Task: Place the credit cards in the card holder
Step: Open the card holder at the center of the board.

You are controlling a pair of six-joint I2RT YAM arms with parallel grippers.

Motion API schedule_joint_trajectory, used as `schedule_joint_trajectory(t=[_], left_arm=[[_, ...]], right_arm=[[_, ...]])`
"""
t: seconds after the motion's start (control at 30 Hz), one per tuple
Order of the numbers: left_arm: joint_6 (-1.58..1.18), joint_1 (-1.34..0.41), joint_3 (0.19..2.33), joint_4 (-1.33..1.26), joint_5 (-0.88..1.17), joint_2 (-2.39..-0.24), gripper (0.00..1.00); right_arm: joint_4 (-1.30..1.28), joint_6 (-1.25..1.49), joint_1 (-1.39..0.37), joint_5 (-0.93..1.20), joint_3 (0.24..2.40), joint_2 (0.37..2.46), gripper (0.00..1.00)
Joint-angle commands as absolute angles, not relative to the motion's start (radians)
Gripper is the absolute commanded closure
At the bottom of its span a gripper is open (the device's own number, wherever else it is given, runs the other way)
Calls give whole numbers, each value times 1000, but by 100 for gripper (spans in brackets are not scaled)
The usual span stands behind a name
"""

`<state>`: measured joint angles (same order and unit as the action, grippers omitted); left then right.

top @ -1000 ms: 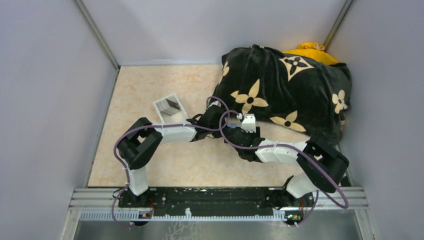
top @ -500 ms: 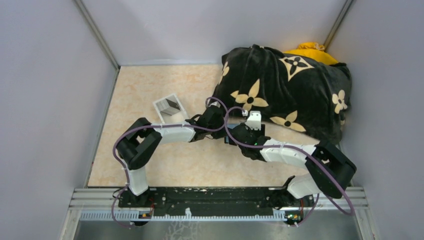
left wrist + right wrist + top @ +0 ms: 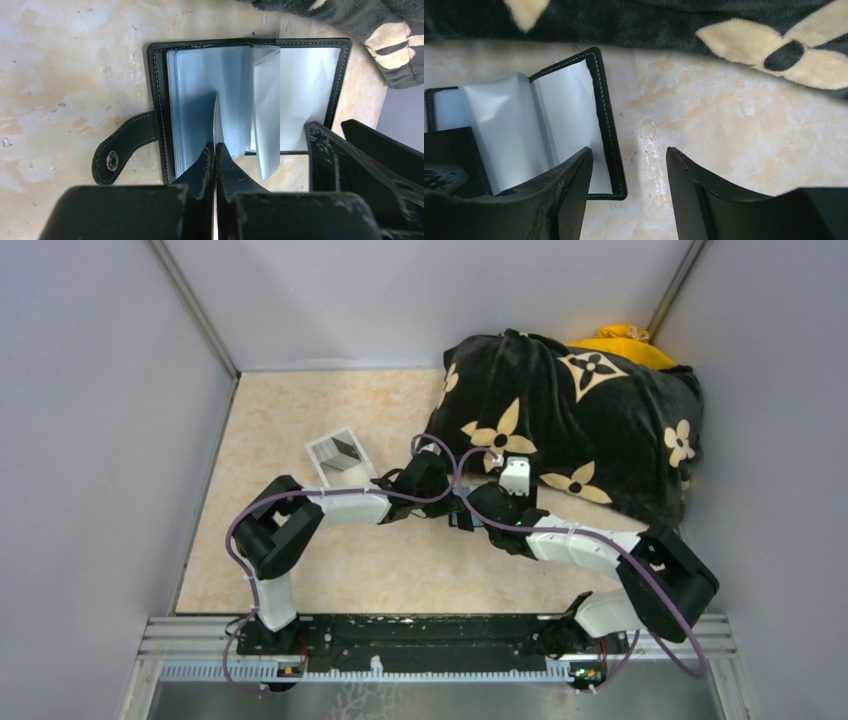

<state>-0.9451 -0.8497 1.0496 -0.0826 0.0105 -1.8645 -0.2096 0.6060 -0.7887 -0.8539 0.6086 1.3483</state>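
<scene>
Top external view sets a pale grey tray (image 3: 338,455) just beyond the left arm (image 3: 350,505), well to the left of its tip. In the left wrist view, off to the left of the left gripper (image 3: 215,156), a black strap (image 3: 127,145) with a metal snap lies flat on the marbled beige table (image 3: 60,60). The strap is joined to the left edge of the card holder (image 3: 159,85), which lies spread open just ahead of the fingertips. Its clear sleeves (image 3: 200,90) fan up from the middle. The left gripper is clenched on the near edge of one sleeve leaf (image 3: 216,120), which stands edge-on straight ahead of it. Further right, the right wrist view shows the right gripper (image 3: 629,160) released, jaws wide apart with nothing gripped. Its left finger (image 3: 574,185) hangs over the holder's right-hand cover by the stitched border; whether it touches cannot be told. Ahead of both grippers and to their right sits a black cushion (image 3: 649,25) with cream flowers, near the holder's far edge. A yellow object (image 3: 622,340) shows behind the cushion.
</scene>
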Motion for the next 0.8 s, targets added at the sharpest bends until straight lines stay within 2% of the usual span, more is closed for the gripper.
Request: schedule_joint_trajectory(t=[0.0,0.17,0.4,0.5,0.6,0.77], left_arm=[[-913,-844,1056,-36,7,-1900,100],[-917,-845,1047,-44,12,-1910,100],[-923,-840,1029,-70,30,-1904,100],[-925,-836,1023,-82,40,-1902,100],[-923,-831,1019,-86,47,-1898,100],[-923,-820,1008,-98,62,-1897,100]], right_arm=[[-189,560,-787,-836,634,1236,44],[-236,537,-829,-812,683,1185,42],[-317,579,-944,-824,755,1247,39],[-327,615,-992,-840,763,1264,41],[-316,653,-1034,-851,742,1256,53],[-312,680,-1074,-863,721,1254,83]])
